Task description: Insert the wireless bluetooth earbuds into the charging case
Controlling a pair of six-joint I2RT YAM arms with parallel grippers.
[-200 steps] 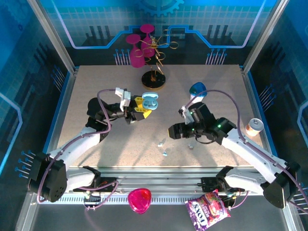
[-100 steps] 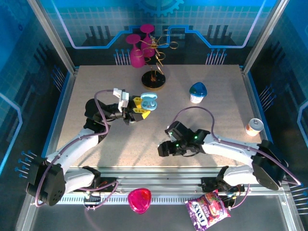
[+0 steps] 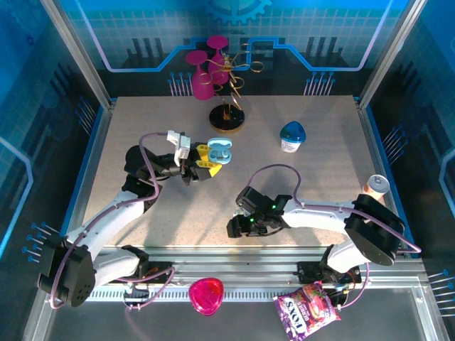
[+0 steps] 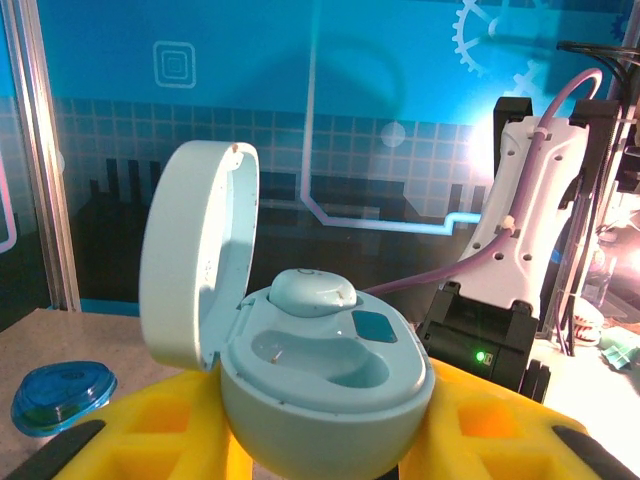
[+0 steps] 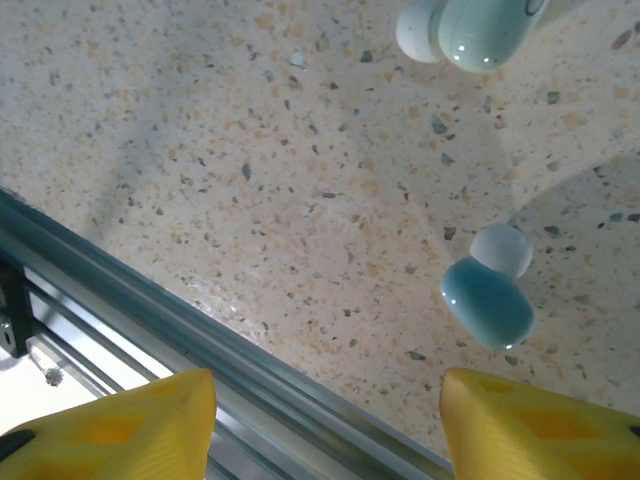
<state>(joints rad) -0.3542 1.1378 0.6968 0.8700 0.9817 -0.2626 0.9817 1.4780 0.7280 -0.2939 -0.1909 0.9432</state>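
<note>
One earbud [image 4: 312, 292] in open charging case [image 4: 322, 415]; left jaws tight on it; right jaws apart

Left hand [image 3: 206, 159] clamped, right hand [image 3: 235, 227] spread

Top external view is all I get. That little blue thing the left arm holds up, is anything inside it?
Observer: Yes. The left wrist view shows the charging case with its lid swung up and a seated earbud in it.
Operator: Room for another?
Observer: The socket beside it is empty.
Operator: What is the right arm looking at?
Observer: Its wrist view shows a loose earbud lying on the table near the open right end effector.
</note>
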